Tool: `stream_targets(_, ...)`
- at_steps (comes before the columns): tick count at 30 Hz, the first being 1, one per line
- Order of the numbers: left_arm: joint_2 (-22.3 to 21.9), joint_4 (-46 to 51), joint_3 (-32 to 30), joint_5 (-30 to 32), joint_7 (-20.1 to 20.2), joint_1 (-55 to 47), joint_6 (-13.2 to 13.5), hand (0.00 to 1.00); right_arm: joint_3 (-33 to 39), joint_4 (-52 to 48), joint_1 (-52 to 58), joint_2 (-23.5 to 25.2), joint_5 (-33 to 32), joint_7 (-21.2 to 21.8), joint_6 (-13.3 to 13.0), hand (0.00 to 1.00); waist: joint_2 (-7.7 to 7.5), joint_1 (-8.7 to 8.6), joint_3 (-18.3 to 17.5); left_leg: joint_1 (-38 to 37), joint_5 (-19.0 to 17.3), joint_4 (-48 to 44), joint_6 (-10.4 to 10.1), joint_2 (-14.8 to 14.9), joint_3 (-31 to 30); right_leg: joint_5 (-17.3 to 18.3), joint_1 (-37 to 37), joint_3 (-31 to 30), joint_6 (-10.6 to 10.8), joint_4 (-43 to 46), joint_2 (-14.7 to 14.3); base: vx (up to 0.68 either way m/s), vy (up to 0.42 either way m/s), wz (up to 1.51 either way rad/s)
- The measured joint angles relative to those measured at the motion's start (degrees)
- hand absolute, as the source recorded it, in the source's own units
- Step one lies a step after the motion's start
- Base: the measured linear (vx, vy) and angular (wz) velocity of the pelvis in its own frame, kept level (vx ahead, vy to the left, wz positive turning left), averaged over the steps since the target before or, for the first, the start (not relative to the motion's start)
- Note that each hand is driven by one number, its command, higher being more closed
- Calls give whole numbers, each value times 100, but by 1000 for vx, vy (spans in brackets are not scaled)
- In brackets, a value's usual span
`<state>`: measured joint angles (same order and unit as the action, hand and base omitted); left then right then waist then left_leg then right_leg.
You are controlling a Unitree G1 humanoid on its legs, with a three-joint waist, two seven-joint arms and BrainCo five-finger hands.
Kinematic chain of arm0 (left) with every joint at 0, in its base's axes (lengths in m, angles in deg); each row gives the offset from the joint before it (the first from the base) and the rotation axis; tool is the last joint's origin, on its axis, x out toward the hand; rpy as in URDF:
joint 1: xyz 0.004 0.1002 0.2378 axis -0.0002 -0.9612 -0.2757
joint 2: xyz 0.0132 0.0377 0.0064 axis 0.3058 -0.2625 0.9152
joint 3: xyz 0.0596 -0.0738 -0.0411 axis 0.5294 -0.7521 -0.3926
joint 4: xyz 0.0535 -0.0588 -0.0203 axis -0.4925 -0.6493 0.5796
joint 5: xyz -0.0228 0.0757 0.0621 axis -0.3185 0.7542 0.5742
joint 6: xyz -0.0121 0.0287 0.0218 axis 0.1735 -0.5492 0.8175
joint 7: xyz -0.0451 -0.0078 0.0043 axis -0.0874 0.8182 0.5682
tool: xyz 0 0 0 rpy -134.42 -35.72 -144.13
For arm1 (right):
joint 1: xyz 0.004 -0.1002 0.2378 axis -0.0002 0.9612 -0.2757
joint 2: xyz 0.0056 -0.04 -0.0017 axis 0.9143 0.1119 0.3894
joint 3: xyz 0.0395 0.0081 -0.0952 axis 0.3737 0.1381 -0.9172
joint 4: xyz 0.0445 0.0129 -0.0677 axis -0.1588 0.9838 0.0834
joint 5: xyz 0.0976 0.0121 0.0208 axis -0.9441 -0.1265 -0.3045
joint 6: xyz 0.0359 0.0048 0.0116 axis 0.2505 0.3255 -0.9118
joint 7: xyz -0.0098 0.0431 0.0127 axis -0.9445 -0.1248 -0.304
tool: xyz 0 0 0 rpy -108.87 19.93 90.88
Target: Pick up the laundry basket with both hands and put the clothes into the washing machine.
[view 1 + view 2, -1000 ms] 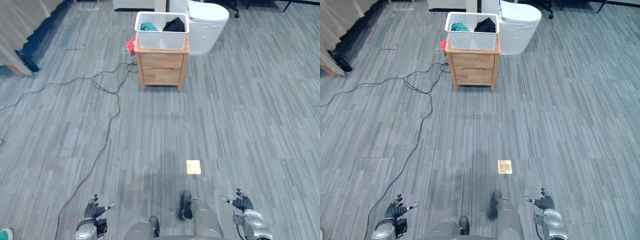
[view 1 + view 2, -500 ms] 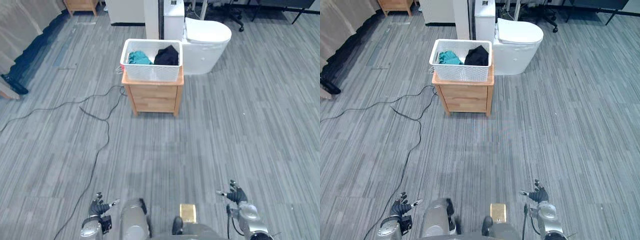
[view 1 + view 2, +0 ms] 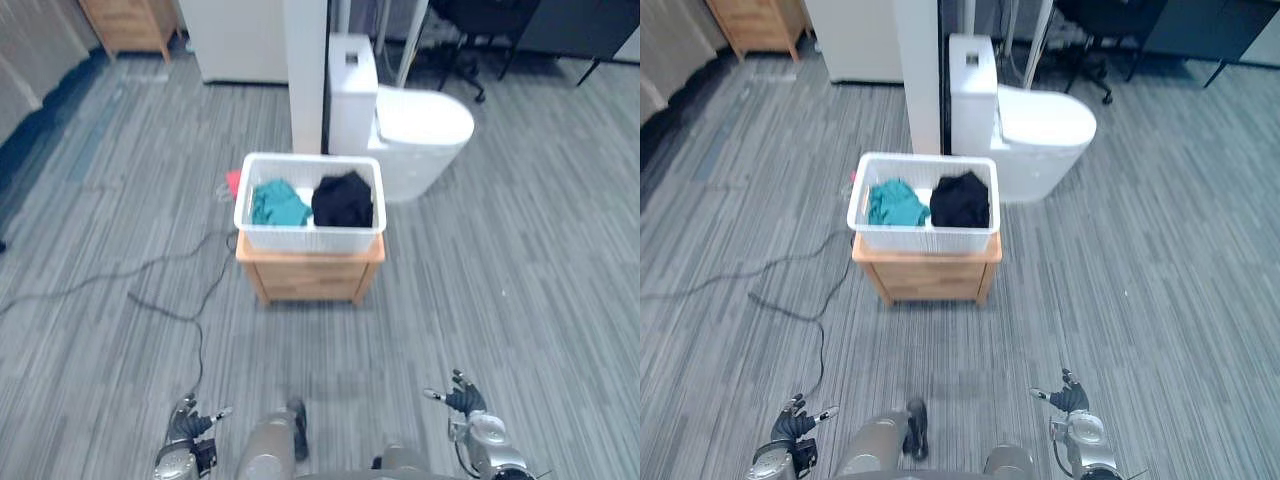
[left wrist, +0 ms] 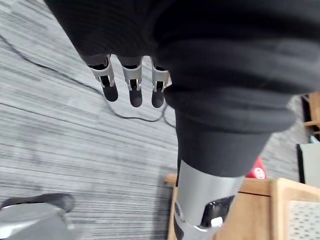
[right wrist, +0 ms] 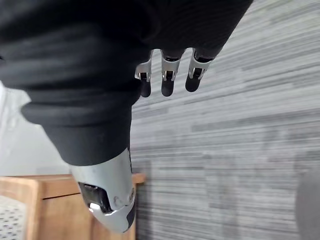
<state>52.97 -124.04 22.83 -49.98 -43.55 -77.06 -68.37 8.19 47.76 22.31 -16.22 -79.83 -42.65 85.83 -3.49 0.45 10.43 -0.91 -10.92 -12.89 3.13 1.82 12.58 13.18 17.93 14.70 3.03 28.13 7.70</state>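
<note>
Your left hand (image 3: pixel 189 422) and right hand (image 3: pixel 464 400) hang low, fingers loosely spread and empty. They look ready for the white lattice plastic laundry basket (image 3: pixel 310 240), raised on the small wooden cabinet (image 3: pixel 310 281).

Bare floor (image 3: pixel 430 320) lies open up to the cabinet (image 3: pixel 310 282); pillar (image 3: pixel 305 90) and toilet (image 3: pixel 428 118) stand just behind the basket (image 3: pixel 310 240).

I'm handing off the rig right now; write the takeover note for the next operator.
Hands: left hand open, empty, low at the robot's side; right hand the same.
The laundry basket sits on the wooden cabinet ahead, holding a teal garment and a black garment.
Done: nothing lifted yet.
Left: close in, lift the basket with both hands, load clothes into the washing machine.
</note>
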Motion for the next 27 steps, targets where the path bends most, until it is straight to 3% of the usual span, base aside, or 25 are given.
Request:
stream_targets(1,11,4,37,2,7,14,13,0,2,-1,37,2,0,-1,0,0,-1,-6,1,-81,-75,10,-126,-31,-6,-390,-12,-1,-25,-683,-102,326,-60,41)
stream_targets(2,34,-9,46,20,14,13,9,0,2,1,126,20,2,-2,1,0,-114,-4,-30,-184,-221,-26,-300,-109,-47,-1239,-18,-171,-87,-1333,-141,340,-121,52)
stream_targets(3,-61,-65,35,47,7,59,-7,0,18,21,235,-30,4,-2,34,0,-129,-34,-51,-367,-476,-160,-419,-91,-224,-1670,-56,-329,-313,-1069,-163,589,-210,57)
stream_targets(4,-147,-40,19,114,58,-37,2,0,57,-98,327,4,1,1,50,0,12,22,-130,-341,-546,-524,-615,123,-294,-1226,-111,-252,-303,-904,-245,524,-211,49)
stream_targets(6,-256,24,-29,158,100,-64,0,0,107,-274,416,42,0,3,52,0,139,22,-99,56,-601,-1541,-775,419,-314,-955,-278,-91,-317,-901,-365,385,-176,28)
stream_targets(7,-340,104,-42,154,106,-79,-9,0,105,-443,449,51,0,-1,57,0,255,32,-86,522,-483,-2657,-990,793,-280,-834,-513,-1,-297,-1024,-522,335,-188,22)
stream_targets(9,-376,298,-43,149,103,-248,-11,0,106,-697,525,129,-9,-14,56,0,271,62,-82,844,-540,-3502,-978,1265,-17,-760,-889,66,-375,-1163,-695,324,-144,2)
stream_targets(10,-378,346,-45,144,103,-289,-12,0,116,-794,532,162,-17,-22,51,0,259,71,-82,863,-569,-3475,-925,1337,48,-752,-995,88,-392,-1195,-705,299,-94,-1)
stream_targets(13,-418,520,-128,138,103,-296,-12,0,157,-1256,457,189,-57,-63,33,0,204,91,-120,957,-619,-2132,-834,1249,72,-795,-1158,-50,-408,-1452,-700,232,-8,-19)
stream_targets(14,-415,614,-211,137,84,-303,-11,0,157,-1446,404,183,-53,-117,29,0,236,106,-136,909,-539,-1244,-883,1088,-177,-821,-1121,-132,-373,-1498,-692,160,95,-47)
stream_targets(15,-426,761,-305,128,71,-318,-11,0,164,-1691,411,174,-52,-146,26,0,322,137,-188,830,1,-526,-920,977,-337,-848,-1078,-235,-323,-1537,-732,161,119,-54)
stream_targets(17,-421,1129,-557,93,-31,-382,-1,0,159,-2143,535,250,-51,-159,20,0,261,206,-265,597,319,-107,-886,815,-203,-939,-1137,-432,-179,-1757,-652,190,125,-38)
stream_targets(21,-354,1932,-914,92,-56,-536,35,0,228,-2892,703,227,10,-172,-38,0,272,186,-363,329,378,292,-798,524,-127,-1071,-1392,-492,24,-2191,-450,139,149,-3)
stream_targets(27,44,2144,-998,94,-171,-367,37,0,-31,-2917,305,158,60,-149,-75,0,295,200,-410,214,401,499,-762,380,-99,-1180,-1485,-569,83,-2453,-441,57,47,-6)
